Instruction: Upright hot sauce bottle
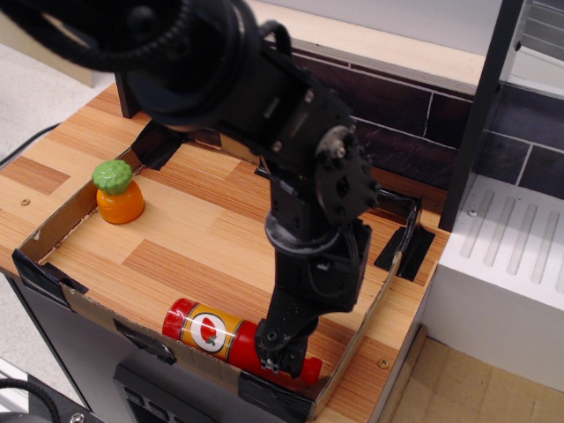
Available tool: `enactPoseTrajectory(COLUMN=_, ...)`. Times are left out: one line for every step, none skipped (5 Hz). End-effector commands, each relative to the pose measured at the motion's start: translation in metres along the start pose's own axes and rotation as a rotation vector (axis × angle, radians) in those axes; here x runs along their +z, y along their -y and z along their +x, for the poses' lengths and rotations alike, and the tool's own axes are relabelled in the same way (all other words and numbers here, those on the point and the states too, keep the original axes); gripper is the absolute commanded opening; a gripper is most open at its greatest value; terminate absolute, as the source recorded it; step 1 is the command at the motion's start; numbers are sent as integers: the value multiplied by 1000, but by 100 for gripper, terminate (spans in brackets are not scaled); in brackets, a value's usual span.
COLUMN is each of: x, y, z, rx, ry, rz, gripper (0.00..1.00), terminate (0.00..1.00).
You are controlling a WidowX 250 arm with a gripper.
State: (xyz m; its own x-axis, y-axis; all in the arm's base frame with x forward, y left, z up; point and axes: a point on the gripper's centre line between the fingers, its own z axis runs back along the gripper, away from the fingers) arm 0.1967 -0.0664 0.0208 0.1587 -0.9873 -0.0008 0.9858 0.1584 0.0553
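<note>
Red hot sauce bottle (216,336) flat on its side, neck under the hand (280,359), grip state unclear.

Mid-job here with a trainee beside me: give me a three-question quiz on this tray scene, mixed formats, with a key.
1. True or false: the hot sauce bottle stands upright.
2. Multiple choice: the pincer is at the bottle's A) base B) label C) neck end.
3. Fill in: the orange toy vegetable has a ____ top.

Key:
1. False; it lies on its side along the cardboard tray's front wall.
2. C
3. Green
</note>
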Motion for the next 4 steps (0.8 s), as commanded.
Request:
enactPoseTrajectory(x=2, y=-4, z=-2, rx=-28, ry=6, rz=16, gripper=100, terminate=0)
enactPoseTrajectory(x=-1, y=2, z=0, rx=-38, ry=4, rz=16, gripper=100, terminate=0)
enactPoseTrajectory(x=-5, y=4, z=0, rx=-50, ry=-10, rz=25, gripper=100, terminate=0)
enactPoseTrajectory(x=-9, y=4, z=-1, rx=-51, ry=-22, rz=34, gripper=0, terminate=0)
